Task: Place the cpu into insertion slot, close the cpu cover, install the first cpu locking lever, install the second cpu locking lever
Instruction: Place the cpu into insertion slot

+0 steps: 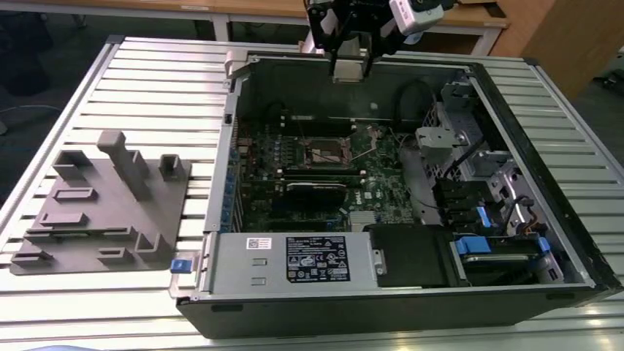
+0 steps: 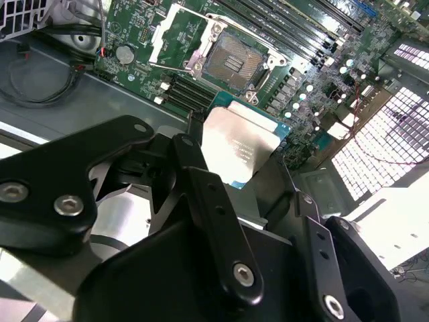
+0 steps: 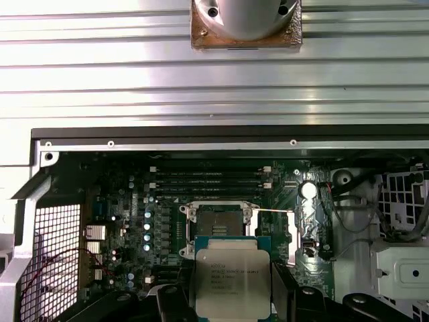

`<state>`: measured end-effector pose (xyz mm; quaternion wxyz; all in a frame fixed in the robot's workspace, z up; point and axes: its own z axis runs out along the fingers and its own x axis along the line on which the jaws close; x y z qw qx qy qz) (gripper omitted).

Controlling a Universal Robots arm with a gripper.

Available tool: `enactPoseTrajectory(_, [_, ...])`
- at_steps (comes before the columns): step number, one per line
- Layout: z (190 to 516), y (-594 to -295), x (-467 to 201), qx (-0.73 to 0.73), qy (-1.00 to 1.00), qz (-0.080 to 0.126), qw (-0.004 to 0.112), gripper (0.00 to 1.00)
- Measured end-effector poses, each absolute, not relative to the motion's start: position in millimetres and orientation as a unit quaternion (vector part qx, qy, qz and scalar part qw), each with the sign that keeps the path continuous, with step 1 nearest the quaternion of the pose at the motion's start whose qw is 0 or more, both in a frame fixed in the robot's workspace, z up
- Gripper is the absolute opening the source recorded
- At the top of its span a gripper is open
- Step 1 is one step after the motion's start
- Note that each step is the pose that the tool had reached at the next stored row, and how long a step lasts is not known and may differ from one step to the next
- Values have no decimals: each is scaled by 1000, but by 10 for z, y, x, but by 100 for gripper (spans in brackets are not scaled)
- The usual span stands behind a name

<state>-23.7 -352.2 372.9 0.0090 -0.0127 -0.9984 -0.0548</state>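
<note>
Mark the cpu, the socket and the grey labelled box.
cpu (image 3: 232, 275), first wrist view, on its metal top.
socket (image 2: 233, 62), second wrist view, on its contact field.
grey box (image 1: 239, 263), exterior view, on its bare lid.

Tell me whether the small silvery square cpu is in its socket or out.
Out. The small silvery square cpu sits clamped in the black gripper, clear of the empty open socket.

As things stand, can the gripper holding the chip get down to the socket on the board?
Probably yes: the gripper, shut on the chip, hangs above the open case, and the socket lies uncovered with nothing between them.
</note>
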Motion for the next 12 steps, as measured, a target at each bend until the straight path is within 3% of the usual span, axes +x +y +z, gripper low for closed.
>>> enactPoseTrajectory(12, [3630, -3522, -237, -13, -998, -55, 9, 54])
